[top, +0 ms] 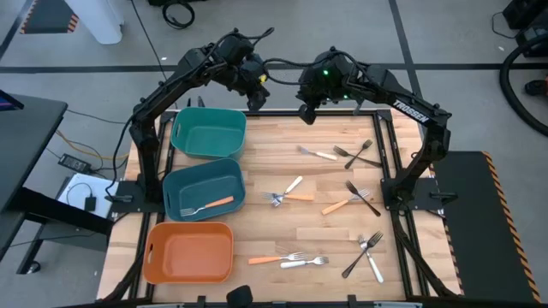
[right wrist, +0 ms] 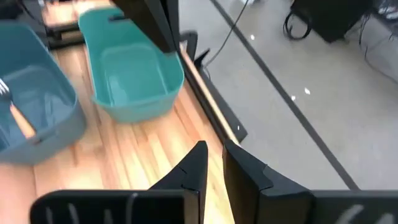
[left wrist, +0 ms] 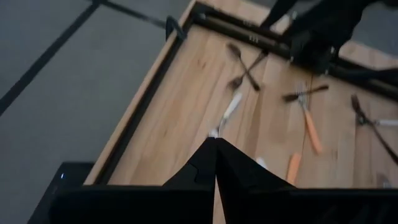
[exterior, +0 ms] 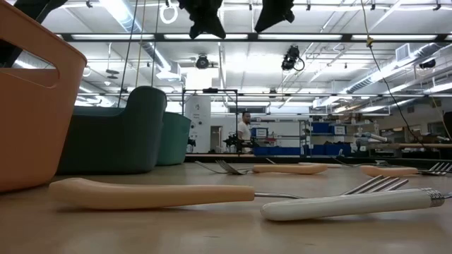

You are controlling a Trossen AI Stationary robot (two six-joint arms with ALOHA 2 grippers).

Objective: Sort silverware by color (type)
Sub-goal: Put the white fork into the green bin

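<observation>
Your left claw (top: pixel 254 96) and right claw (top: pixel 306 112) hang side by side over the table's (top: pixel 257 184) far edge, both empty: the left wrist view shows its fingers (left wrist: pixel 205 165) pressed together, the right wrist view a narrow gap between its fingers (right wrist: pixel 193 165).

The high view and low view both show you all three bins: the teal bin (top: pixel 208 131) just beside the left claw, the blue bin (top: pixel 203 190) and orange bin (top: pixel 189 253) well beyond it.

One orange fork (top: pixel 208 205) lies in the blue bin, handle toward the middle of the table.

The other forks (top: pixel 318 154) are scattered on the table nearer you than the right claw, pointing every way.

The low view shows you an orange fork (exterior: pixel 152 193) and white fork (exterior: pixel 353 204) lying flat, across its line of sight.
</observation>
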